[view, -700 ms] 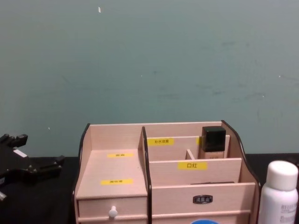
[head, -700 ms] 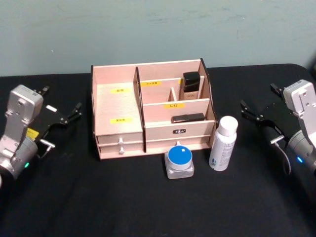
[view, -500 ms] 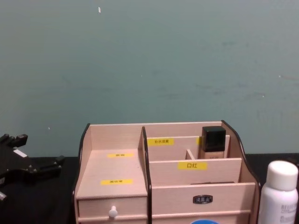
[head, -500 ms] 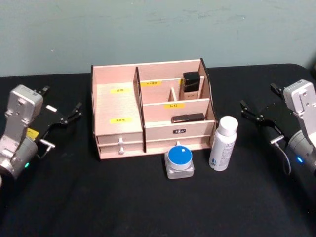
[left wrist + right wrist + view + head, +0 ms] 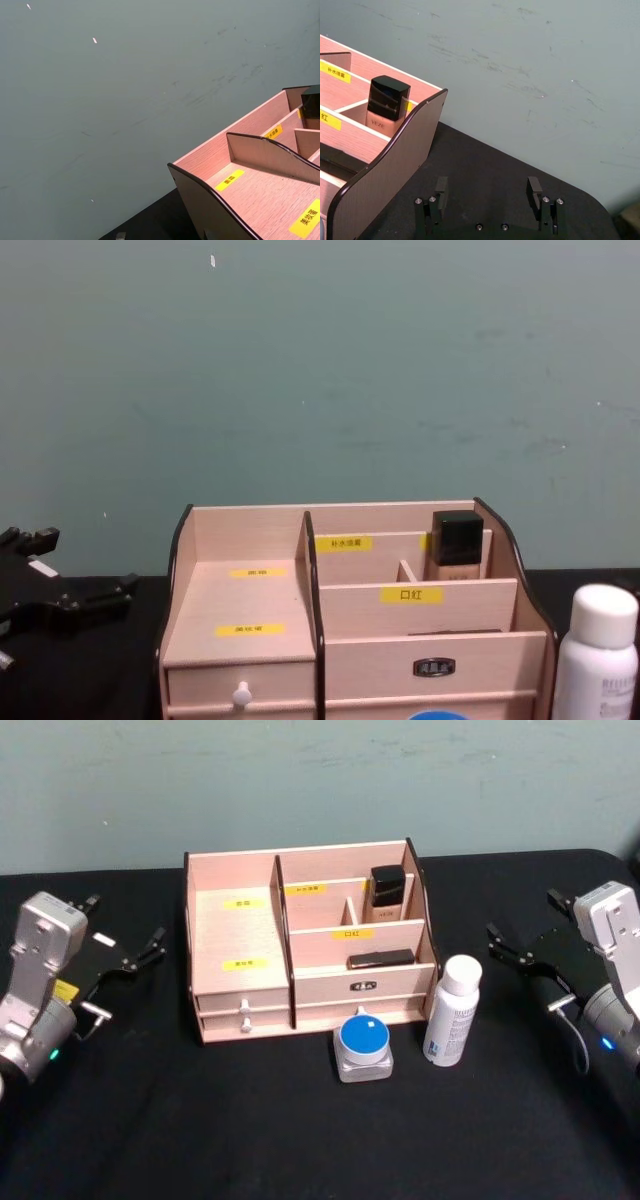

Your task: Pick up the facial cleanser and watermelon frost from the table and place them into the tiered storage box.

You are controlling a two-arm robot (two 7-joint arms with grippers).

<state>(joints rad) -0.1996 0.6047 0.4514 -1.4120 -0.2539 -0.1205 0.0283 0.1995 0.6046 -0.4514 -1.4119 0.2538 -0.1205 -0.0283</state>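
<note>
The box [image 5: 240,935] stands on the bench [image 5: 200,1120] toward its back edge; the jar [image 5: 364,1045] just before it, the bottle [image 5: 452,1010] right of the jar.

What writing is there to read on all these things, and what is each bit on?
"口红": yellow label on the tiered storage box's middle wall.
"补水喷雾": rear label.
"美妆蛋": left shelf label.
"VEZE": black-capped bottle in the box.
Too small to read: white bottle's print, dark front plate.

Head view overlooks, chest view faces, the tiered storage box [image 5: 235,932].
</note>
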